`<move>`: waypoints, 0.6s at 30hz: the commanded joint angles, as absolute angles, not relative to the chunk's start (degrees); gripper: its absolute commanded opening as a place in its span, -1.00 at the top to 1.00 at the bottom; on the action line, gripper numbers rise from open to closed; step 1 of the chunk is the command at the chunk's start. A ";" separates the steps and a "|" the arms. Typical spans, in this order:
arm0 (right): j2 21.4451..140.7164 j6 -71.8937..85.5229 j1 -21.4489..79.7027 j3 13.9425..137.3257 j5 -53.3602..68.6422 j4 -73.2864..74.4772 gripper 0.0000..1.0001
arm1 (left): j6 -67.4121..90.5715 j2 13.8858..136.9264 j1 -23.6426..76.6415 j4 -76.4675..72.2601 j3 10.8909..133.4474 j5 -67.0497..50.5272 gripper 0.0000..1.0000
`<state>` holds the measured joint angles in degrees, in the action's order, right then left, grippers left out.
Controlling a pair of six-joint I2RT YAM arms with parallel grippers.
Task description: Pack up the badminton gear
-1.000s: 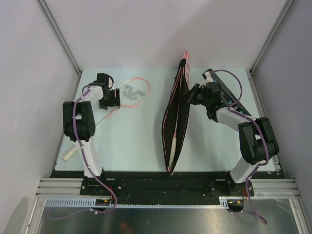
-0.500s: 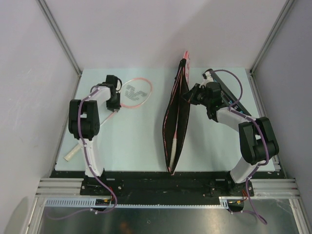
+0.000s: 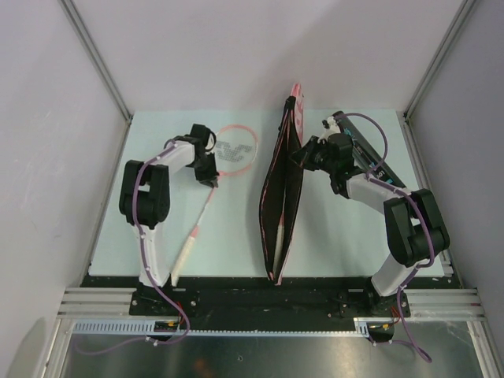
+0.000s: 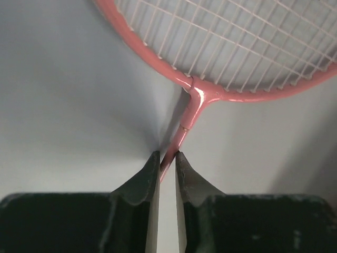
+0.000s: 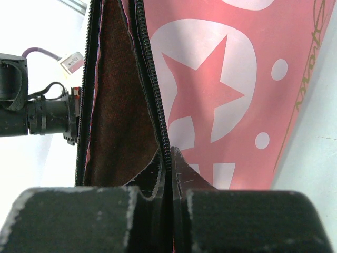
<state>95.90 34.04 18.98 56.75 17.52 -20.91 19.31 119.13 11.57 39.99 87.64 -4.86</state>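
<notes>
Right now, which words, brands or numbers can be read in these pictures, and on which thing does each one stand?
No text reads in full.
On the racket cover: big white shapes around a star, cut off at the picture's edge, not readable.
Near that cover's edge, thin sideways print: too small to read.
On the racket, across its strings: a dark pattern, too blurred to read.

Two rackets: one racket (image 3: 205,206) out on the left, a second handle (image 3: 279,230) inside the single pink cover (image 3: 285,187).
</notes>
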 commanded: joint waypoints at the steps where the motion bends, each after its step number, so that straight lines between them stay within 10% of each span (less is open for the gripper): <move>1: 94.66 33.58 19.86 58.45 17.05 -21.53 1.00 | 31.54 115.23 14.94 41.05 86.31 -12.57 0.99; 6: 94.83 33.57 20.21 58.45 16.79 -21.45 1.00 | 28.92 113.65 18.45 41.13 86.66 -6.61 -0.07; 18: 93.96 32.26 20.48 58.45 16.08 -19.34 1.00 | 19.52 109.94 24.78 42.80 74.97 7.20 0.16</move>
<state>95.88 33.65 19.94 56.77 16.49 -20.47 22.81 111.48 24.51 41.47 76.18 1.72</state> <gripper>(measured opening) 0.028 0.447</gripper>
